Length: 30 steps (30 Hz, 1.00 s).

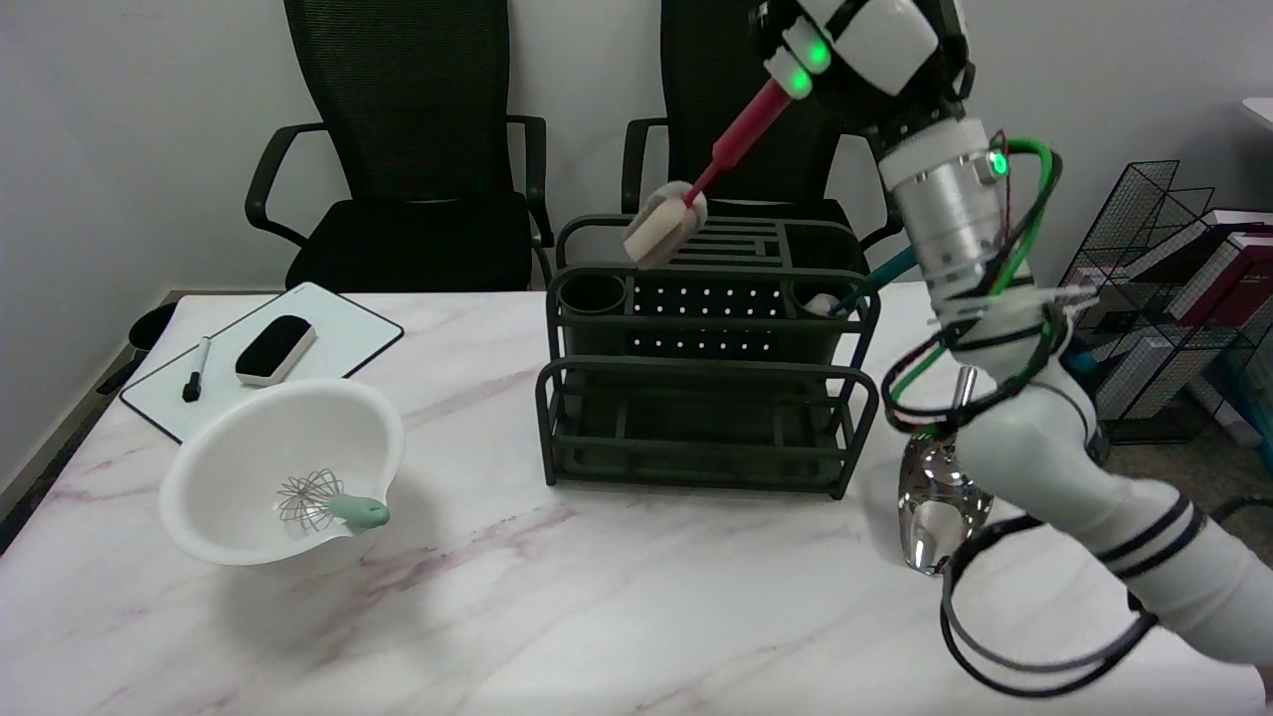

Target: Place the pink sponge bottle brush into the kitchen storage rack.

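My right hand (863, 45) is up near the top of the view, clenched around the pink handle of the bottle brush (696, 194). The brush slants down and to the left, and its pale sponge head hangs in the air just above the back left part of the dark green storage rack (704, 398), not in any slot. The rack stands toward the far edge of the worktop (597, 597). A white bowl (283, 472) with a whisk (323, 502) sits near the left edge, and a shiny ladle (940, 507) lies right of the rack.
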Available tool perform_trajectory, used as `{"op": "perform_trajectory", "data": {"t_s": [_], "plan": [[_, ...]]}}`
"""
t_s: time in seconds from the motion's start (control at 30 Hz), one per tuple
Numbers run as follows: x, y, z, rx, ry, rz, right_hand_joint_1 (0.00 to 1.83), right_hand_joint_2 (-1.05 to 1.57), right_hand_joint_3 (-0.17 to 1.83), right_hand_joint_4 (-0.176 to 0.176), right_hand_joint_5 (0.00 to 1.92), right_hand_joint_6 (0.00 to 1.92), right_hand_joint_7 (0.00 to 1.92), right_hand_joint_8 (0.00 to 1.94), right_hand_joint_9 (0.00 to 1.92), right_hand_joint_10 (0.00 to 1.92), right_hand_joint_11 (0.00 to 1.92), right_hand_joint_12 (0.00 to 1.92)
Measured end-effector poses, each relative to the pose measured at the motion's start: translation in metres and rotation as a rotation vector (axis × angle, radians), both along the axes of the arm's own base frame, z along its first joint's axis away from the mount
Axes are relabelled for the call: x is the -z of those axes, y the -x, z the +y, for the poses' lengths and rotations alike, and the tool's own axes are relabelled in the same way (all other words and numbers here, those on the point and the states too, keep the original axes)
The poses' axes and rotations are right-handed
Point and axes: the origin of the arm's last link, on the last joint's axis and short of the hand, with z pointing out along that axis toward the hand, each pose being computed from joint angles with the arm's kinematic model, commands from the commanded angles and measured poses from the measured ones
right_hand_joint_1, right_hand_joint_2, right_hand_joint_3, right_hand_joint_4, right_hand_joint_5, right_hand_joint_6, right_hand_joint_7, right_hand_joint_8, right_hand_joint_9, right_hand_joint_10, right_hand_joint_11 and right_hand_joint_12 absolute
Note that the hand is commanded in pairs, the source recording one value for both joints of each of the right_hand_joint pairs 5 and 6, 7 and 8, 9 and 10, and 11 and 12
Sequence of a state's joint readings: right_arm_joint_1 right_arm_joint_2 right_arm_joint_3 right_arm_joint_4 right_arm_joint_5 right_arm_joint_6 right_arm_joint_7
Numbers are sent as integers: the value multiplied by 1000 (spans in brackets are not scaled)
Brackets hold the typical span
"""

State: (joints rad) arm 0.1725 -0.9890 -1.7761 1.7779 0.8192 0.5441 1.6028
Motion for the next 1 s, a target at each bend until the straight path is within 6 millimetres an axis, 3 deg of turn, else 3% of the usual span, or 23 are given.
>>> {"op": "perform_trajectory", "data": {"t_s": [0.5,1.0], "plan": [[-5,-35,-59,43,-95,-32,1203,1571,174,0,1920,1920,1920,1920,1920,1920,1851,1851],[11,-29,-107,133,-174,-62,1210,1571,203,0,1920,1920,1920,1920,1920,1920,1809,1809]]}}
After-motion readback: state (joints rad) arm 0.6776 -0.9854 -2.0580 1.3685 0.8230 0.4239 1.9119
